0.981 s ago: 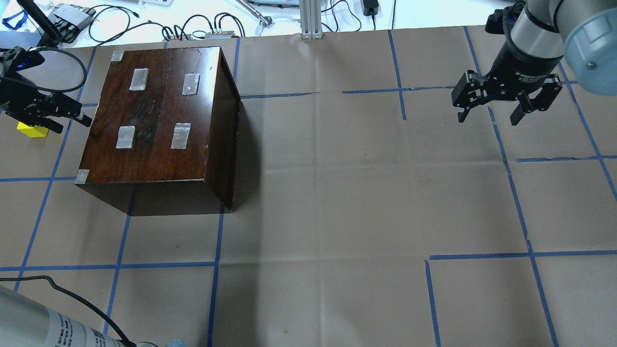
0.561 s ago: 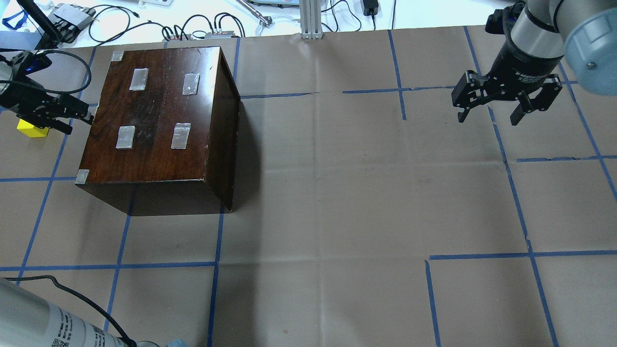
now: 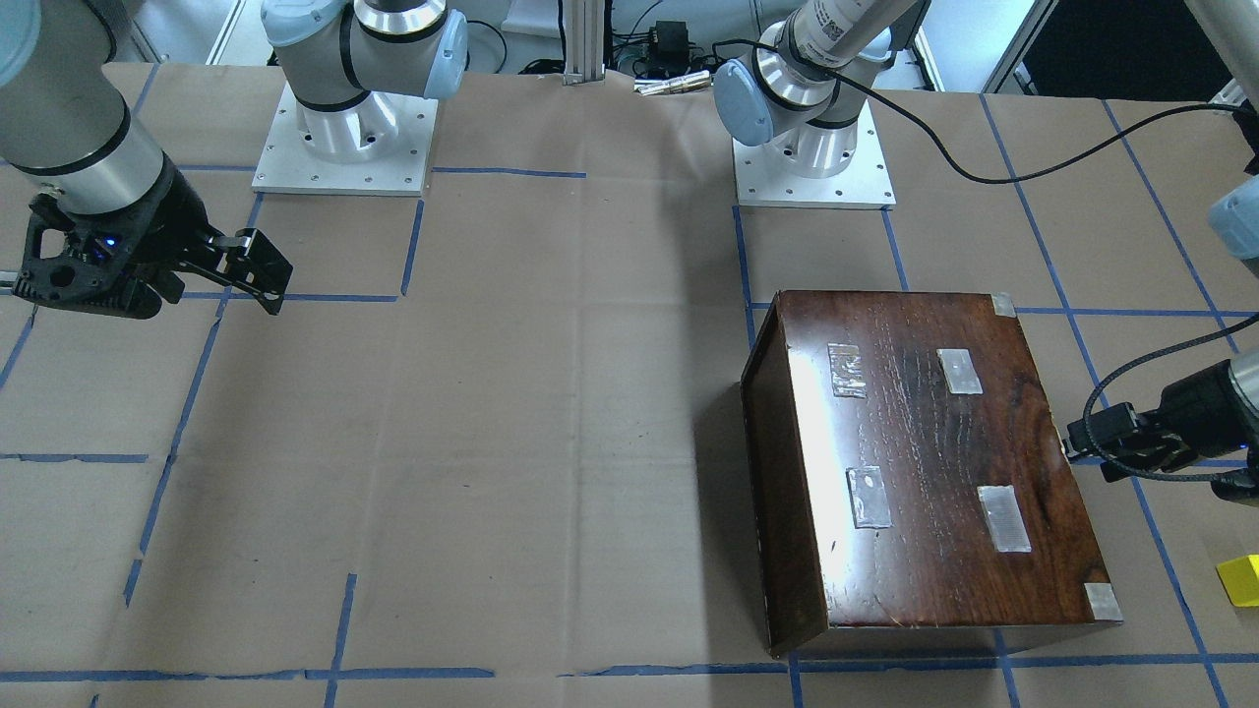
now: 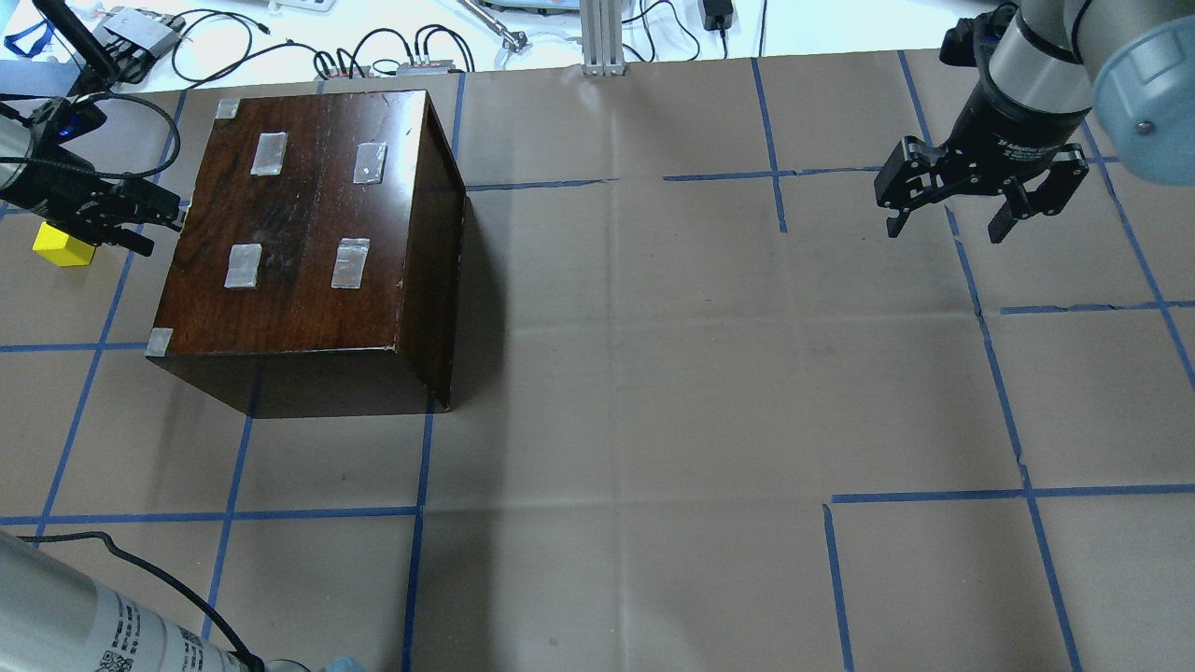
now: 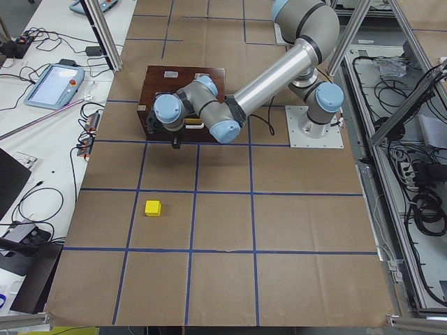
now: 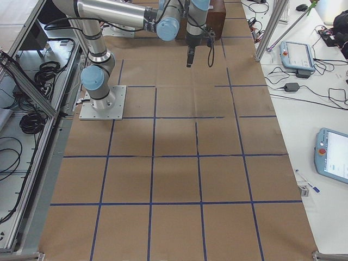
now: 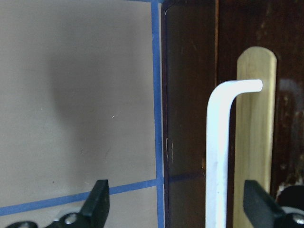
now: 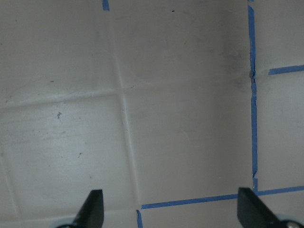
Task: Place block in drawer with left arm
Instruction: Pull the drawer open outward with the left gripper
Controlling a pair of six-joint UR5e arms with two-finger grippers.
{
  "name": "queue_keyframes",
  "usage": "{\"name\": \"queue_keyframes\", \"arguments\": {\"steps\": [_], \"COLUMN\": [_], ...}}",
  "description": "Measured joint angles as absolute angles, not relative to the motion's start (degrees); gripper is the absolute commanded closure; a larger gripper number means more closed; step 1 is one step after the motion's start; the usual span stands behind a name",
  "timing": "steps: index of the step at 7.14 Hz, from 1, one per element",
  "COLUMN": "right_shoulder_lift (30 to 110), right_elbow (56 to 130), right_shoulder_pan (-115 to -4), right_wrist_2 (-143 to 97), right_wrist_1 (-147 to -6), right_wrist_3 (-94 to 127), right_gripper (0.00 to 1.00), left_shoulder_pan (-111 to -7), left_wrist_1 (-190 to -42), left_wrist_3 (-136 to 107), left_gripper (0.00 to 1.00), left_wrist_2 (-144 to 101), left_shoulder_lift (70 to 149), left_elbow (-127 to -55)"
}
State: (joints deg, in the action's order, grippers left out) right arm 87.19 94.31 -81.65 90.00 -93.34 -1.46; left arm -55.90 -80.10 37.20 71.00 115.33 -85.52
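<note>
The yellow block [image 4: 63, 245] lies on the paper left of the dark box [image 4: 308, 224]; it also shows in the front view [image 3: 1241, 580] and the left-side view [image 5: 153, 208]. My left gripper [image 4: 157, 224] is open and empty, level with the box's left side and a little beyond the block. In the left wrist view the open fingers [image 7: 99, 202] frame that side of the box, with a pale wood strip [image 7: 259, 142] and a white bent handle [image 7: 218, 156] on it. No drawer is pulled out. My right gripper [image 4: 948, 224] hangs open and empty at the far right.
Cables and small devices [image 4: 131, 33] lie beyond the table's far edge. A black cable [image 3: 984, 167] trails from the left arm's base. Blue tape lines grid the brown paper [image 4: 653, 373].
My left gripper has moved off the yellow block towards the far side and closer to the box's left side. The block has stayed put. The right arm has not moved.
</note>
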Motion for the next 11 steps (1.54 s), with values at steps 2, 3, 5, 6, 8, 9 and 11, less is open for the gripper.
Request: {"name": "queue_keyframes", "arguments": {"steps": [2,3,5,6,8,9,11], "right_shoulder_lift": [87.19,87.18,87.19,87.19,87.18,87.17,87.16], "right_elbow": [94.31,94.31,94.28,94.28,94.3,94.3,94.28], "right_shoulder_pan": [-81.65,-81.65,-81.65,-81.65,-81.65,-81.65,-81.65], "right_wrist_2": [90.0,90.0,90.0,90.0,90.0,90.0,90.0], "right_wrist_1": [-93.34,-93.34,-93.34,-93.34,-93.34,-93.34,-93.34], "right_wrist_3": [-1.45,-1.45,-1.43,-1.47,-1.49,-1.49,-1.48], "right_gripper": [0.0,0.0,0.0,0.0,0.0,0.0,0.0], "left_shoulder_pan": [-55.84,-55.83,-55.79,-55.54,-54.67,-54.09,-52.74], "left_wrist_1": [-80.09,-80.08,-80.07,-80.07,-80.07,-80.07,-80.07], "left_wrist_3": [37.34,37.4,37.44,37.44,37.44,37.46,37.52], "left_gripper": [0.01,0.02,0.02,0.02,0.02,0.02,0.02], "left_wrist_2": [71.25,71.45,73.57,74.76,76.42,77.2,78.21], "left_shoulder_lift": [116.06,116.23,116.37,116.41,116.45,116.52,116.67], "left_elbow": [-85.4,-85.32,-85.21,-85.08,-84.6,-84.32,-83.88]}}
